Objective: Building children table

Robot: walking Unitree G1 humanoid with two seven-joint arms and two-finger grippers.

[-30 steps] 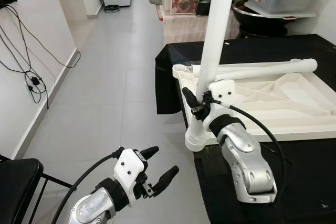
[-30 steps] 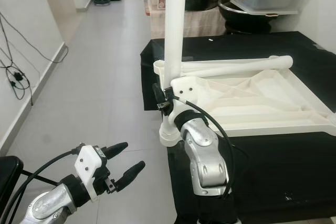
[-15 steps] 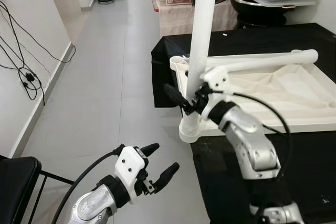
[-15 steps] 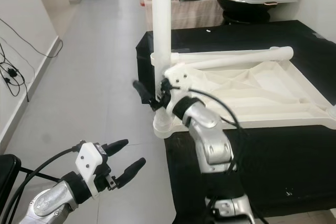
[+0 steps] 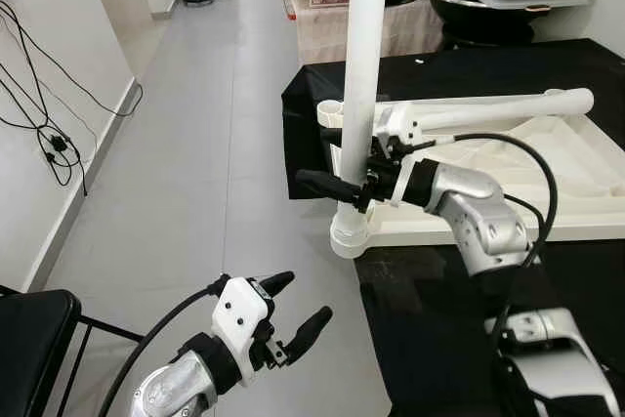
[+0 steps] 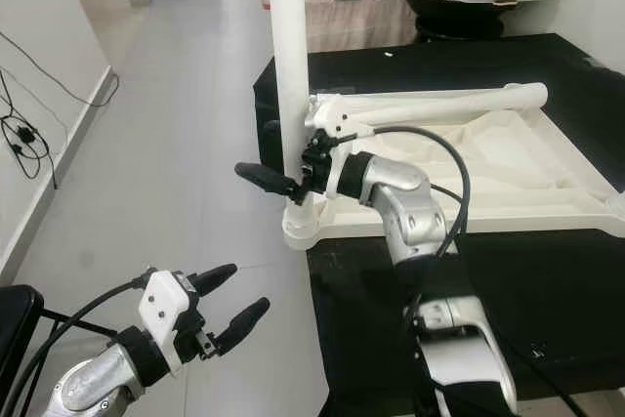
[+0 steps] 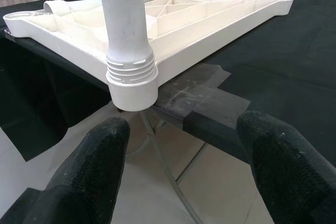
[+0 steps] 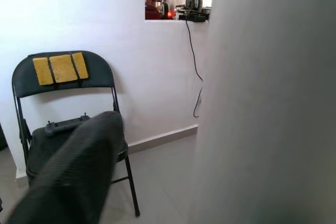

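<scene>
Black cloth (image 5: 547,310) carries the upturned tabletop (image 5: 547,168); right gripper (image 5: 344,183) is open around the upright leg (image 5: 362,56); left gripper (image 5: 293,308) waits, spread.

Bright, even indoor light throughout; no hard shadows on the grey floor (image 5: 195,144). Soft glare along the upright white table leg (image 5: 359,75) and on the white wall (image 8: 94,19). Head views sharp, free of motion blur. Right wrist view: near black finger (image 8: 73,171) out of focus, leg a pale smear. Left wrist view crisp, fingertips (image 7: 94,156) slightly soft.
</scene>
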